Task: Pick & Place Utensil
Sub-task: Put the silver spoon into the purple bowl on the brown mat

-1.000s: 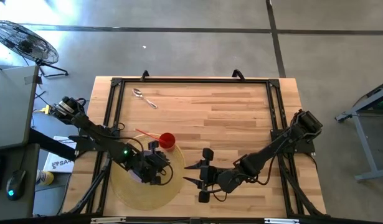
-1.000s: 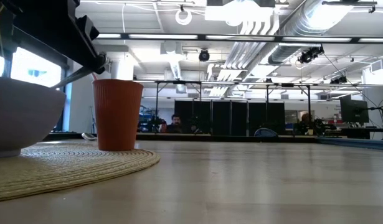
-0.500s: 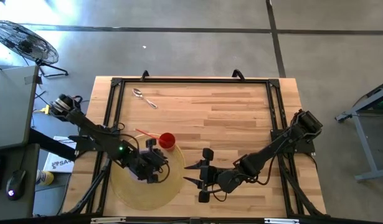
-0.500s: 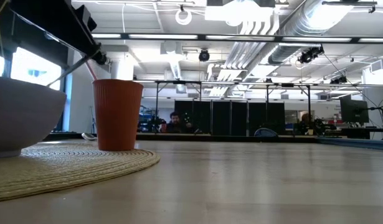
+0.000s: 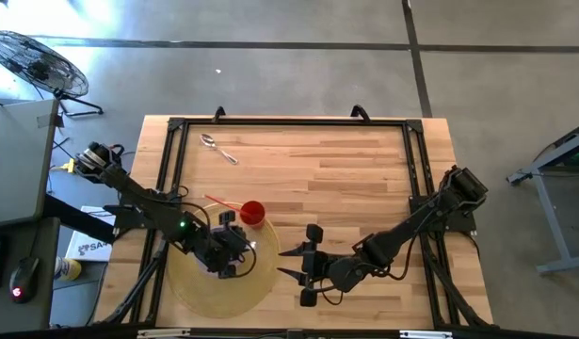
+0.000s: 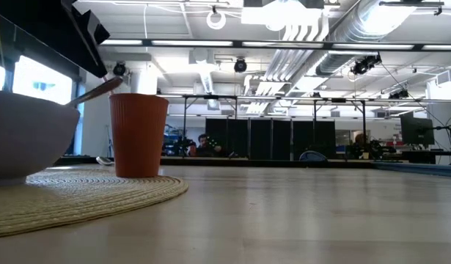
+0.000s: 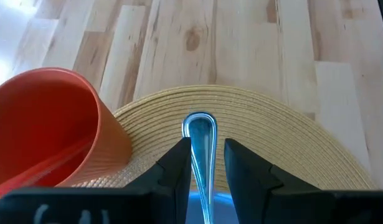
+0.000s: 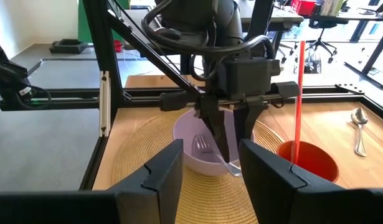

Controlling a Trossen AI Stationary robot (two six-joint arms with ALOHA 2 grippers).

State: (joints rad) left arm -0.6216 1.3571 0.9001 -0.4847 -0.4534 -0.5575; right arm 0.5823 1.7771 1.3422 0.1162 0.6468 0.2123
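Observation:
A silver utensil lies with its head in the lavender bowl [image 8: 192, 163] and its handle [image 6: 97, 90] leaning on the bowl's rim, pointing toward the red cup [image 5: 252, 213]. The bowl and cup stand on a round woven placemat [image 5: 190, 287]. My left gripper [image 7: 207, 149] hovers open just above the bowl. Its fingers stand either side of the handle's free end [image 7: 200, 126], apart from it. My right gripper [image 5: 287, 264] waits open beside the placemat's right edge, facing the bowl.
A red straw [image 8: 299, 93] stands in the cup. A spoon [image 5: 218, 148] lies on bare wood at the table's far left. A black frame [image 5: 289, 121] runs along the table's edges. Open tabletop lies to the right and far side of the placemat.
My left gripper has let go of the utensil's handle, then risen a little and drawn back toward the table's left edge. The handle, held up at a slant before, now leans lower on the bowl's rim.

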